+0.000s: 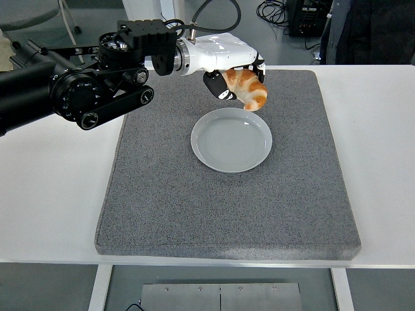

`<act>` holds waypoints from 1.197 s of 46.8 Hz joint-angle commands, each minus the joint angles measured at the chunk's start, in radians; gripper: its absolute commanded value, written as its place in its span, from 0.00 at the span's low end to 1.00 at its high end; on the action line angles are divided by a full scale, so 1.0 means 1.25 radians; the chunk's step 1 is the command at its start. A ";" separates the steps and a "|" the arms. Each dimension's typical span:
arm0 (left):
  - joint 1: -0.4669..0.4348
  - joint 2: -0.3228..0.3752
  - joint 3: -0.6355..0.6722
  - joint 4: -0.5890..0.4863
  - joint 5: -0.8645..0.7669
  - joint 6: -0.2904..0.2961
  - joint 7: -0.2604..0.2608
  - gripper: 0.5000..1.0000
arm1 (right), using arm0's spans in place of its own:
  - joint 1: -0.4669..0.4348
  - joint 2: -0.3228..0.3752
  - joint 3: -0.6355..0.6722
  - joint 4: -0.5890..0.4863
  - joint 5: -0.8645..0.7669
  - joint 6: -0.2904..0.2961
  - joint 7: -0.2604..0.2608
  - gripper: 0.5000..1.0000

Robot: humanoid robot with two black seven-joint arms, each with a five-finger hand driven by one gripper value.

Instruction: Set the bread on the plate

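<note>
A golden croissant (248, 89) hangs in the air, gripped by my left hand (233, 81), whose white shell and black fingers curl around it. The bread is just above the far rim of the round pale grey plate (231, 140), not touching it. The plate sits in the middle of a grey mat (162, 194) and holds nothing. My left arm reaches in from the left edge across the mat's far left part. The right arm does not show.
The grey mat lies on a white table (52, 194). Dark clothing (369, 29) hangs at the top right behind the table. Cables lie on the floor beyond the far edge.
</note>
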 commanded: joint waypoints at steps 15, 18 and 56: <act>0.053 -0.057 0.048 0.036 0.006 0.005 0.001 0.00 | 0.000 0.000 0.000 0.000 0.001 0.000 0.000 1.00; 0.062 -0.057 0.050 0.038 0.009 0.005 0.001 0.00 | 0.000 0.000 0.000 0.000 0.001 0.000 0.000 1.00; 0.138 -0.055 0.107 0.113 0.013 0.054 -0.010 0.00 | 0.000 0.000 0.000 0.000 0.000 0.000 0.000 1.00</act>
